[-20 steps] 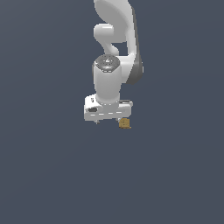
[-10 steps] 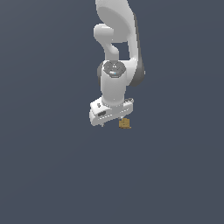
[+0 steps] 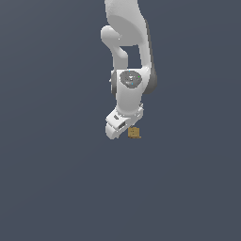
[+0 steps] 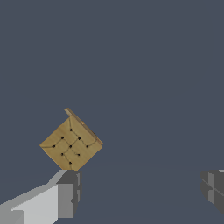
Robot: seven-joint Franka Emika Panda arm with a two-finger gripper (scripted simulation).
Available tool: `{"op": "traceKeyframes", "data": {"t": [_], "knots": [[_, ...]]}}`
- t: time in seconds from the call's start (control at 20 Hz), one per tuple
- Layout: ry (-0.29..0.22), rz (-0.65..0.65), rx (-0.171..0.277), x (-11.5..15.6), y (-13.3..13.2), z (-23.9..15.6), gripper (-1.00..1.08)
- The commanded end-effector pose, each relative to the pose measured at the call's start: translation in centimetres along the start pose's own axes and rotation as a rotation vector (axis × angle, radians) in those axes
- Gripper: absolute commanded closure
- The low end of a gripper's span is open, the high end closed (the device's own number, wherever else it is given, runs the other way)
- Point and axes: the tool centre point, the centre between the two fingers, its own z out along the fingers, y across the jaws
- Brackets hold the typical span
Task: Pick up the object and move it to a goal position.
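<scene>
The object [image 3: 134, 132] is a tiny golden-brown cube lying just to the exterior view's right of my white gripper [image 3: 123, 130], whose hand hangs low over it. In the wrist view the object [image 4: 71, 142] shows a wood-like face with dark dots, turned corner-on. It lies just past one grey fingertip [image 4: 68, 197], not between the two. The other fingertip [image 4: 213, 187] stands far off, so my gripper [image 4: 140, 192] is open and holds nothing. Whether the near fingertip touches the cube I cannot tell.
A plain dark grey-blue floor [image 3: 56, 188] lies all around. The white arm [image 3: 127, 42] rises above the hand. No other object or marker shows.
The hand has turned about its wrist and sunk a little toward the cube. The cube has stayed where it was.
</scene>
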Motion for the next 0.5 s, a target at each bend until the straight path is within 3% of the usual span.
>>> {"op": "traceKeyframes", "data": {"t": [0.0, 0.45], "knots": [[0.001, -0.085, 0.001, 0.1, -0.8, 0.6, -0.92], [0.007, -0.388, 0.008, 0.3, -3.9, 2.6, -0.92]]}}
